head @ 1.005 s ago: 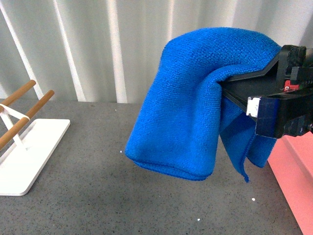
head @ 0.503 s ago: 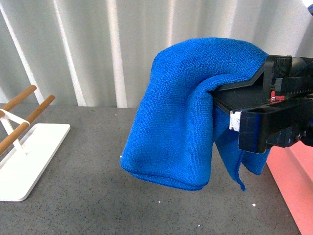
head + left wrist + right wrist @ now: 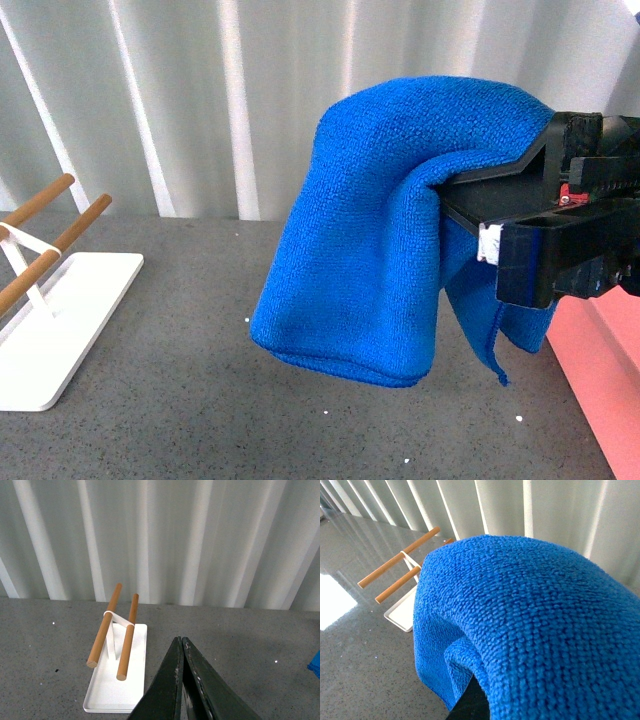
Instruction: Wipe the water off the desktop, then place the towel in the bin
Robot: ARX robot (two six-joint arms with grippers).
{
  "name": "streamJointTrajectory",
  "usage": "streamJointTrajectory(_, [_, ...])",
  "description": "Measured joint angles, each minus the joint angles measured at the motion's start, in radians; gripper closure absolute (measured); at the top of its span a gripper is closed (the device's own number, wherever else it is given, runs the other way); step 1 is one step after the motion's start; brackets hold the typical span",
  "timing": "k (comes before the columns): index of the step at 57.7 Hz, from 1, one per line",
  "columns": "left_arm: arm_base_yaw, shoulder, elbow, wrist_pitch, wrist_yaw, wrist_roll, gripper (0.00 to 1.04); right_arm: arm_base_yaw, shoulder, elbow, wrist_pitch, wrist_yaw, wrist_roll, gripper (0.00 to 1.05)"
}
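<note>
The right hand [image 3: 462, 196] — clamped on the towel [image 3: 365, 260] — has barely moved this past second, hanging just short of the bin [image 3: 603, 385].

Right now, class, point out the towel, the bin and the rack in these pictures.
towel [image 3: 350, 240]: front view, on the hanging front fold.
bin [image 3: 600, 380]: front view, on its pink side at the lower right.
rack [image 3: 112, 695]: left wrist view, on the bare white base.
</note>
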Motion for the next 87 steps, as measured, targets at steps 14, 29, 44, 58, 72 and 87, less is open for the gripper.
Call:
streamJointTrajectory(14, [0.0,-0.144,0.0,-0.18,0.001,0.0,1.01,-0.019,0.033,0.0,0.006,-0.007,-0.009,1.01])
streamJointTrajectory(29, [0.0,-0.203,0.0,-0.211,0.001,0.0,0.97,-0.047,0.169,0.035,0.049,-0.038,0.002,1.01])
streamJointTrajectory(44, [0.0,-0.203,0.0,-0.211,0.0,0.0,0.49,-0.107,0.485,0.214,-0.099,-0.038,-0.052,1.01])
streamJointTrajectory(58, [0.0,-0.203,0.0,-0.211,0.0,0.002,0.05,-0.132,0.739,0.44,-0.355,0.031,-0.174,1.01])
streamJointTrajectory(72, [0.0,-0.203,0.0,-0.211,0.0,0.002,0.07,-0.084,0.948,0.718,-0.498,0.097,-0.216,1.01])
streamJointTrajectory(87, [0.0,-0.203,0.0,-0.211,0.0,0.002,0.07,0.037,1.114,1.024,-0.594,0.111,-0.183,1.01])
